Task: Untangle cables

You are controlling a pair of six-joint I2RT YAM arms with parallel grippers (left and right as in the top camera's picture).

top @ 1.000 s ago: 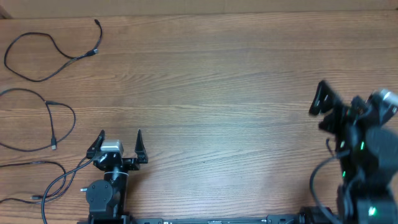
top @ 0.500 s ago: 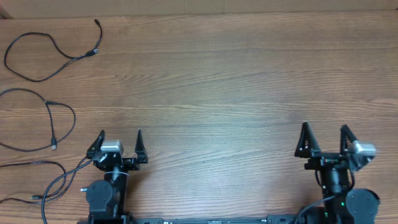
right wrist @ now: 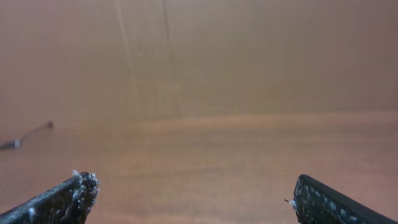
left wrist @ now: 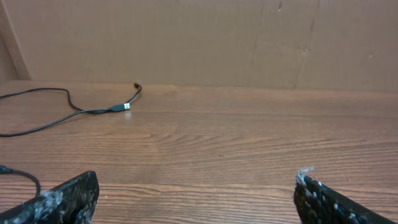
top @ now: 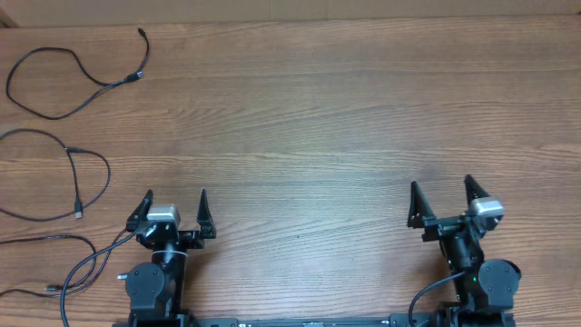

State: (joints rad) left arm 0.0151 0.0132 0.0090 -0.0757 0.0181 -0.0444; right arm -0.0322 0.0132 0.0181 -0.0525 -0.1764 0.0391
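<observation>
At the near edge of the worktop (top: 318, 136), the left gripper (top: 175, 195) and the right gripper (top: 441, 183) are seen spread wide, while the three cables (top: 70, 151) are laid separately as loose loops along the left side, out to the far corner.

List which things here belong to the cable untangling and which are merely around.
Belongs to the job:
- far cable, middle cable and near cable, all by the table's left edge
- left tool and right tool, both open and empty

Merely around:
- wooden table
- cardboard wall behind it
</observation>
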